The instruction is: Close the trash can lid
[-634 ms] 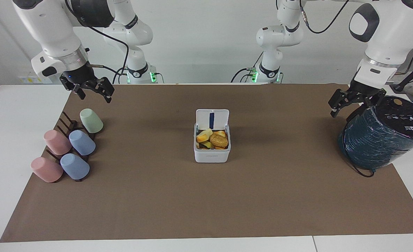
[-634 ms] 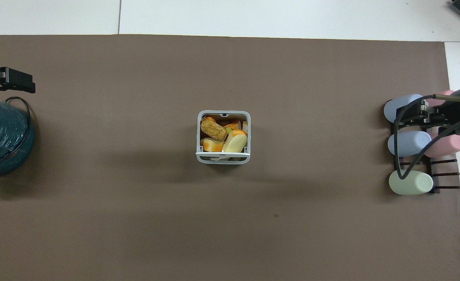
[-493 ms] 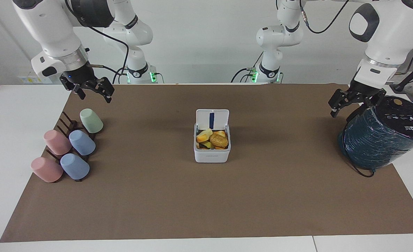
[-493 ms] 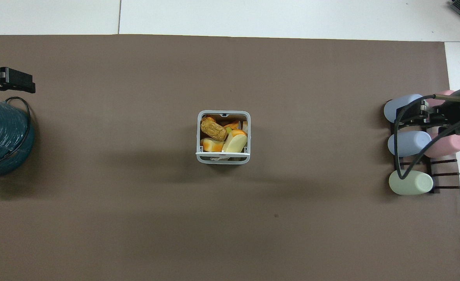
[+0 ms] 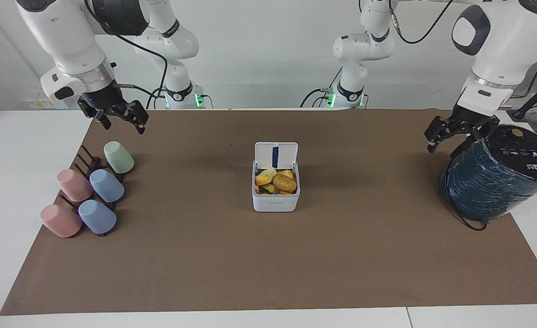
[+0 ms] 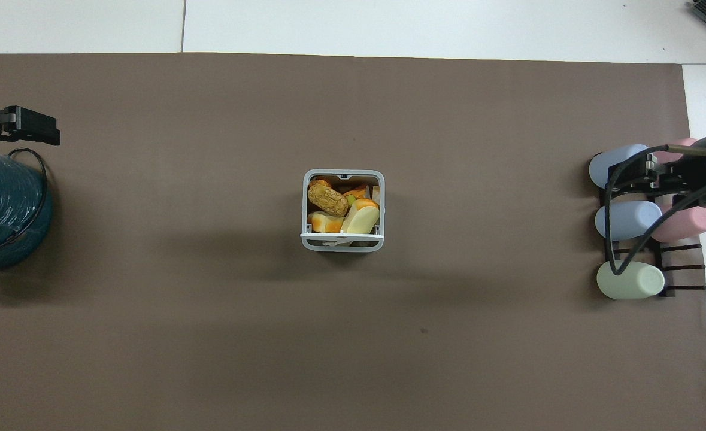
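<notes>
Black fingers of the left gripper [image 5: 450,133] hung parted and empty beside the teal cylinder [image 5: 496,182]; the right gripper [image 5: 121,117], likewise spread and empty, waited over the cups [image 5: 93,193]. Between both, mid-counter, sat the trash can [image 5: 275,200], its lid [image 5: 276,155] upright on the robots' edge. Neither arm looked clearly nearer. I couldn't see the hinge.

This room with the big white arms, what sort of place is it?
Most likely a robotics lab set up for a test. Two white arms stand at a table covered by a brown mat, and on it sit tidy props: a small trash can of toy food with its lid up, and a rack of pastel cups.
</notes>
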